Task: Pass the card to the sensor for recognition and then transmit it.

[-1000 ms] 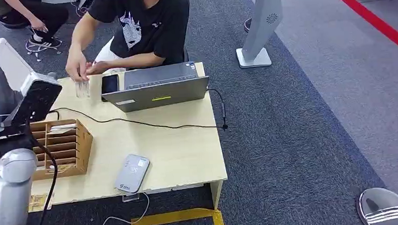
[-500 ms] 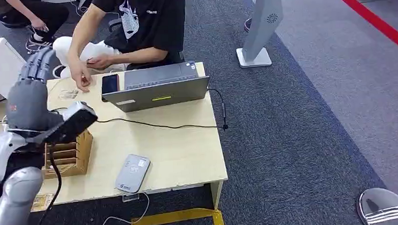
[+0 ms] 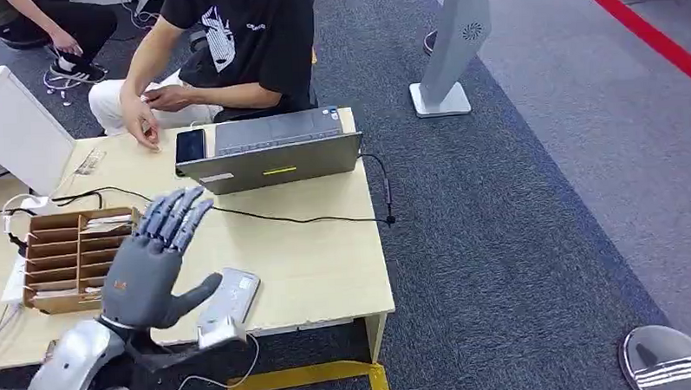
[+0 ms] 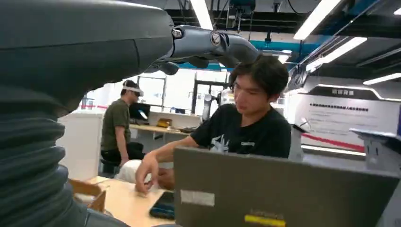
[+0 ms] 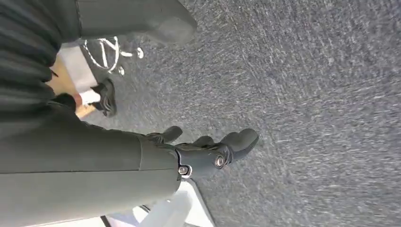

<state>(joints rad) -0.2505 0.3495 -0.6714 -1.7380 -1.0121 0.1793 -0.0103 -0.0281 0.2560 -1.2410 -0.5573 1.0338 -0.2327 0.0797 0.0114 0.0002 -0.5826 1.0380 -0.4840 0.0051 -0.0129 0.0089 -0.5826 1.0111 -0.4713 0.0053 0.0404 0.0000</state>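
Observation:
My left hand (image 3: pixel 156 266) hovers open above the front of the table, fingers spread and pointing away from me, palm empty. Its thumb overlaps the grey card sensor (image 3: pixel 233 296), which lies flat near the table's front edge. A wooden card rack (image 3: pixel 67 257) with cards in its slots stands just left of the hand. In the left wrist view the fingers (image 4: pixel 208 42) stretch out toward the laptop (image 4: pixel 283 189). My right hand (image 5: pixel 208 153) hangs over the carpet with nothing in it.
A person (image 3: pixel 233 43) sits behind the table (image 3: pixel 327 265), one hand by a phone (image 3: pixel 190 146) and an open laptop (image 3: pixel 271 150). A small clear piece (image 3: pixel 89 161) lies at the far left. A black cable (image 3: pixel 308 219) crosses the tabletop. A white box (image 3: pixel 14 128) stands at the left.
My left arm swung in from the far left and came down; the open hand now sits beside the sensor. The person set down the clear piece and drew their hand back.

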